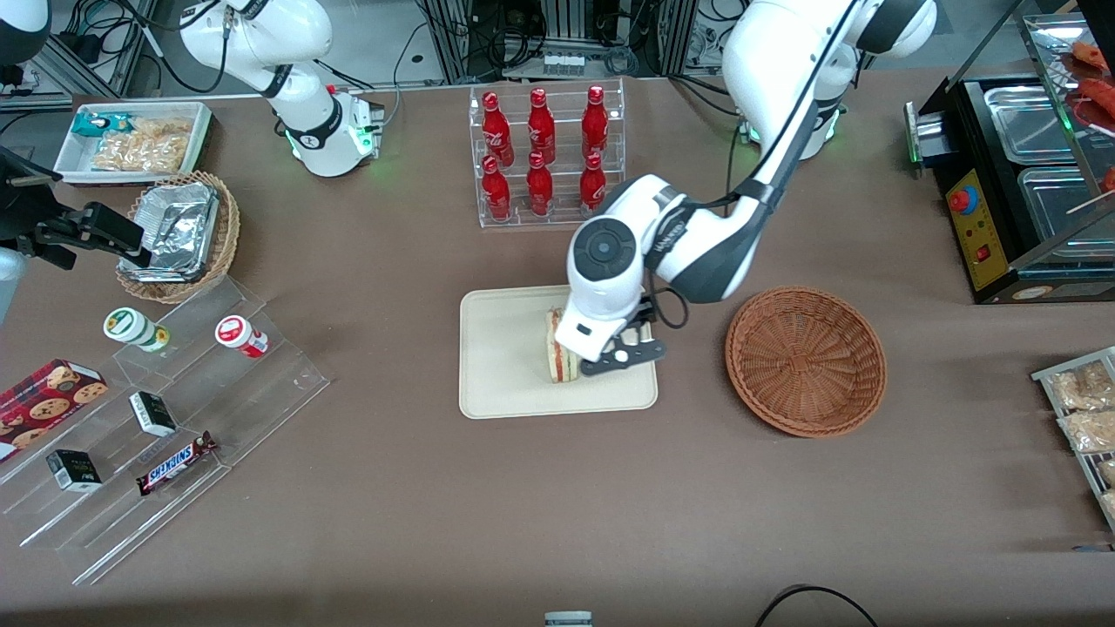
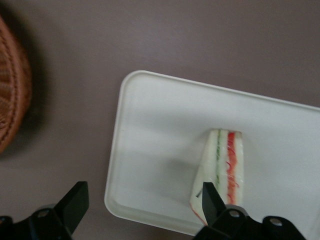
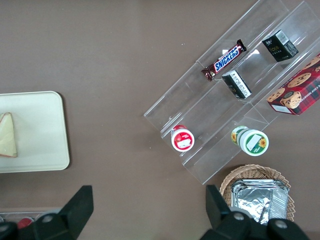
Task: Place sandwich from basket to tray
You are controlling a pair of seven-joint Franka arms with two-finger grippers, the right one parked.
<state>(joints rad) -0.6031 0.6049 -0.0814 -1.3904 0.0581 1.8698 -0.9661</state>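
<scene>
Sandwich [image 2: 222, 162] standing on edge on tray [image 2: 150, 120]; my gripper [image 2: 142, 200] above it, fingers [image 2: 210, 197] wide, holding nothing. Basket [image 1: 806, 359] beside tray.

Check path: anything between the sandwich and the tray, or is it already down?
Nothing visible stands in the way. The sandwich already stands on the tray, on edge with its filling stripes showing. The hand hangs open well above it, one finger overlapping the sandwich in the wrist view. The basket beside the tray is empty.
</scene>
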